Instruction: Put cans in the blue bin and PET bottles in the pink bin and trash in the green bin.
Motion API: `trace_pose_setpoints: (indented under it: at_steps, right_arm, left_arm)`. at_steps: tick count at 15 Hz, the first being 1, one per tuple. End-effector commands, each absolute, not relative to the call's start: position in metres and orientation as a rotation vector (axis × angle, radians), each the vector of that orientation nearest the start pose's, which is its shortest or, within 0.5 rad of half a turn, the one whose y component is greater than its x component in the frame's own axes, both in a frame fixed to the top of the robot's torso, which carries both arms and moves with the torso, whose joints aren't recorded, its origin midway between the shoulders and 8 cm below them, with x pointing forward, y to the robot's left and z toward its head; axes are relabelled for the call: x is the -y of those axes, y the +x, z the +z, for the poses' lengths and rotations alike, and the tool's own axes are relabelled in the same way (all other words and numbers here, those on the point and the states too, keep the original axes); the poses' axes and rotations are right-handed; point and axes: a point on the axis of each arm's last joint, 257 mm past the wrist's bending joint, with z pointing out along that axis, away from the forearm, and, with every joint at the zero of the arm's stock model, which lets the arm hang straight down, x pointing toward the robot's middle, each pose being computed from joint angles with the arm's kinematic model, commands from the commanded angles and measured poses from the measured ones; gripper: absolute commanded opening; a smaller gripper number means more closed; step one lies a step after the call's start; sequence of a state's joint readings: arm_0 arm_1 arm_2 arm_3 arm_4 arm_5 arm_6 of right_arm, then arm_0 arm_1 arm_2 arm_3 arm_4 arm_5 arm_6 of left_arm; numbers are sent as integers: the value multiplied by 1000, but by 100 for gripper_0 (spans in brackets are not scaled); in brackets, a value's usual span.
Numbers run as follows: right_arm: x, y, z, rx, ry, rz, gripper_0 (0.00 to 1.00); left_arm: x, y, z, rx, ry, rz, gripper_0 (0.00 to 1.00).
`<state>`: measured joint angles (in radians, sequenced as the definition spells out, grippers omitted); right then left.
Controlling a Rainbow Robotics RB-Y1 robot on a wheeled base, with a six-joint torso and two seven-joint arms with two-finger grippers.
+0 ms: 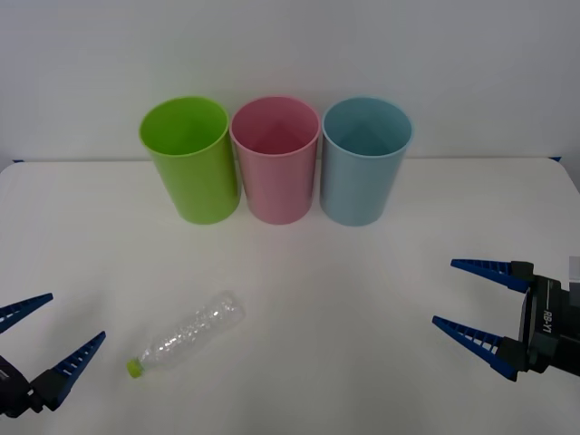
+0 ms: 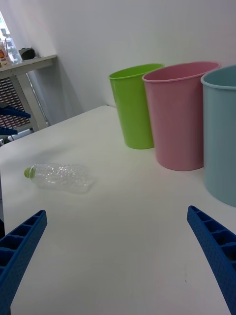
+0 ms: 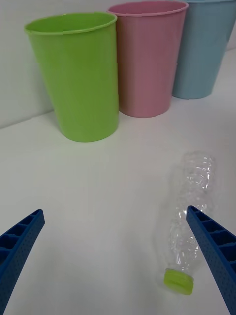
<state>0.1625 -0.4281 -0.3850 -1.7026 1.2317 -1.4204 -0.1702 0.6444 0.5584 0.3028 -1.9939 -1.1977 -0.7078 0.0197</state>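
White table is carrying three bins standing upright in one row at the back: one green bin, one pink bin in the middle, one blue bin, each just beside the next. One clear bottle is lying on its side near the front left, green cap pointing toward the left gripper. Left gripper is hovering just beside it, fingers spread apart, gripping nothing. Right gripper is hanging at front right, fingers also apart.
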Motion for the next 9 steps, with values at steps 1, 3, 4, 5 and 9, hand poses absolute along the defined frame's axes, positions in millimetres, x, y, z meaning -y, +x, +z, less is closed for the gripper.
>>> trace_pose_setpoints:
  at_steps: [1, 3, 4, 5, 9]
  right_arm:
    - [222, 347, -186, -1507, -862, 807, 98]
    - [222, 347, -186, -1507, -862, 807, 98]
    - [222, 347, -186, -1507, -862, 807, 98]
    - [222, 347, -186, -1507, -862, 807, 99]
    - [222, 347, -186, -1507, -862, 807, 98]
  left_arm:
    - [-321, 328, -244, -1791, 610, -147, 100]
    - [-321, 322, -253, -1848, 626, -175, 100]
    - [-318, 318, -255, -1868, 641, -191, 100]
    - [-315, 316, -254, -1882, 644, -205, 100]
    - [-308, 305, -247, -1962, 670, -240, 100]
